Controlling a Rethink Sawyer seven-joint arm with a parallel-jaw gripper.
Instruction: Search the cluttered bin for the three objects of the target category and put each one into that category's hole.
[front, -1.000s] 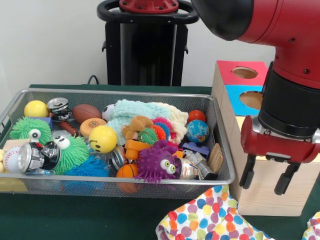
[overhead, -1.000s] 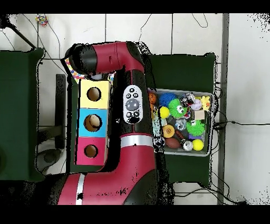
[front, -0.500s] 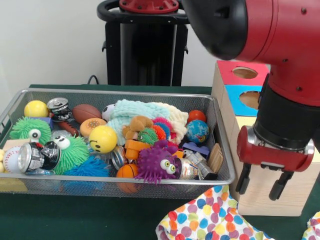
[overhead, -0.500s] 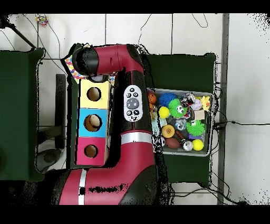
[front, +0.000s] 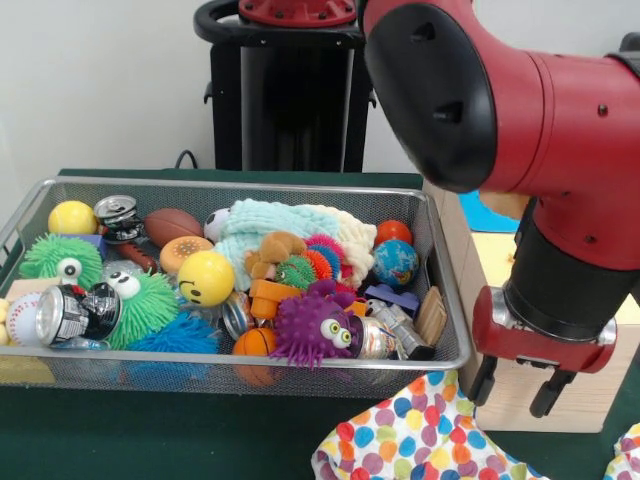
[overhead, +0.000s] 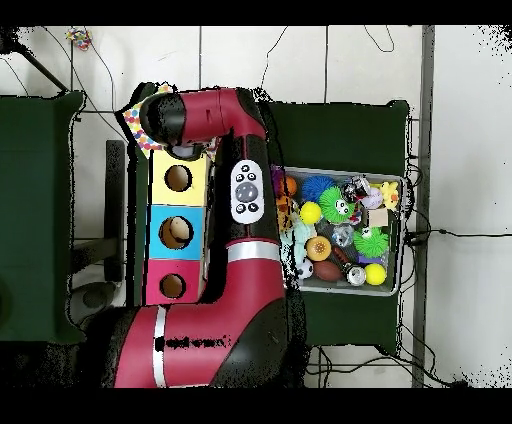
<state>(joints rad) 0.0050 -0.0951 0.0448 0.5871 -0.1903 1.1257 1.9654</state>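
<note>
Tool (front: 516, 388) hangs with fingers spread, gripping nothing, right in front of the wooden box (front: 545, 385) and just above the dotted cloth (front: 425, 435). That cloth lies crumpled on the green worktop (front: 150, 435), outside the bin (front: 250, 368), near its corner. Overhead, the yellow hole (overhead: 178, 178) is uncovered, the arm's end just past that box end. Bin is full: mint cloth (front: 280, 225), purple spiky toy (front: 312, 325), smiley ball (front: 205, 277), cans.
</note>
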